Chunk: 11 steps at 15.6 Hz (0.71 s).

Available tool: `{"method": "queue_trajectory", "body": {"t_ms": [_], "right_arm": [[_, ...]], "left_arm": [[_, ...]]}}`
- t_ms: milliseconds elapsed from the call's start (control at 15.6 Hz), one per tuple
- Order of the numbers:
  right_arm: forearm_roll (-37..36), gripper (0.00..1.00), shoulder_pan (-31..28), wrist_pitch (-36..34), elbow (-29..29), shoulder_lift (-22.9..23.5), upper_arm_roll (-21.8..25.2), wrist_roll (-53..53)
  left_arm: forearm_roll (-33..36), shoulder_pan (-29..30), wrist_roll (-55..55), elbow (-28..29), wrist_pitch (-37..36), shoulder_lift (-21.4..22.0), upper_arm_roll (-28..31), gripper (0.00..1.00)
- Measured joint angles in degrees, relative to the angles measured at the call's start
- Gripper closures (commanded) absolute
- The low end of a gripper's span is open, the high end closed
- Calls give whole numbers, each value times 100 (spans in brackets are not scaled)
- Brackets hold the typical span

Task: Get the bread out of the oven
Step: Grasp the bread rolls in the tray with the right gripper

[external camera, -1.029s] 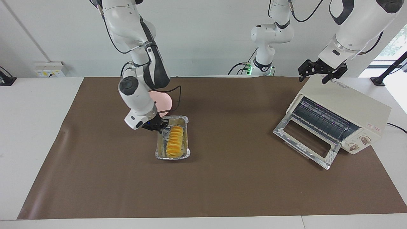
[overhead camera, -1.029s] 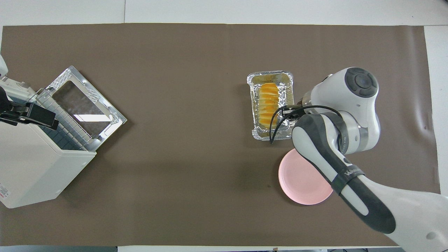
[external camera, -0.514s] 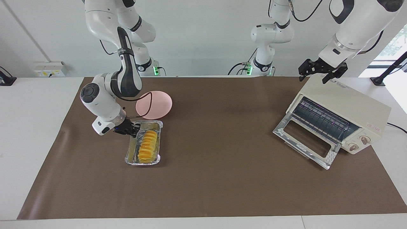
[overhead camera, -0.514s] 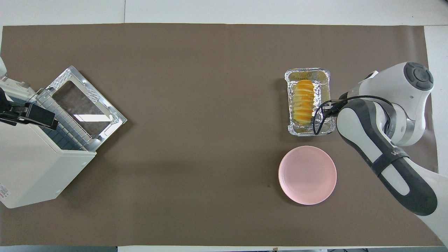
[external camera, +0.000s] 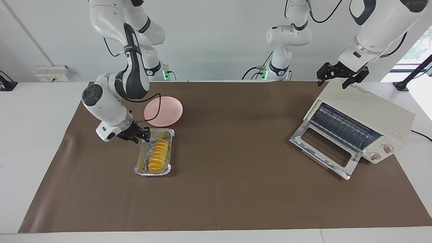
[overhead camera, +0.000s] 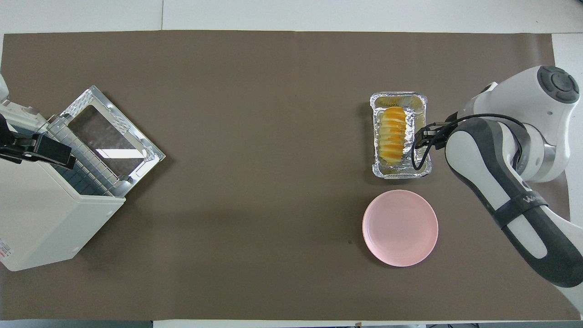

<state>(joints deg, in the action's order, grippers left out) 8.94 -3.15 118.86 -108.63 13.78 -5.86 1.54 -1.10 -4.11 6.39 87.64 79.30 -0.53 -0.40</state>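
Observation:
The bread [external camera: 158, 155] [overhead camera: 392, 136], a ridged golden loaf, lies in a crinkled foil tray [external camera: 138, 168] [overhead camera: 401, 173] on the brown mat toward the right arm's end of the table. My right gripper [external camera: 144, 134] [overhead camera: 421, 139] is low at the tray's long rim on the side toward that end, with its fingers half open just above the rim, holding nothing. The cream-white oven [external camera: 368, 111] [overhead camera: 45, 228] stands at the left arm's end, its glass door [external camera: 324, 148] [overhead camera: 109, 136] dropped open and its wire rack bare. My left gripper [external camera: 339, 81] waits open over the oven's top.
A pink plate [external camera: 163, 111] [overhead camera: 400, 228] lies on the mat, nearer to the robots than the foil tray and close to it. The brown mat [external camera: 236, 189] covers most of the white table.
My right arm swung toward its own end of the table, carrying the foil tray with the bread to beside the plate. Its fingers then parted at the rim. The left arm stayed still.

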Motion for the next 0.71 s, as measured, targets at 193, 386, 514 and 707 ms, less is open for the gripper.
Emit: {"method": "queue_trajectory", "body": {"t_ms": [193,386,514,707], "right_arm": [[0,0,284,178,78,5,-13,-237],[-1,0,549,421,1,137,-17,-461],[-1,0,541,582,-69,212,0,-461],[-1,0,493,920,-300,267,27,-461]], "left_arm": [[0,0,0,0,0,0,0,0],[0,0,0,0,0,0,0,0],[0,0,0,0,0,0,0,0],[0,0,0,0,0,0,0,0]]}}
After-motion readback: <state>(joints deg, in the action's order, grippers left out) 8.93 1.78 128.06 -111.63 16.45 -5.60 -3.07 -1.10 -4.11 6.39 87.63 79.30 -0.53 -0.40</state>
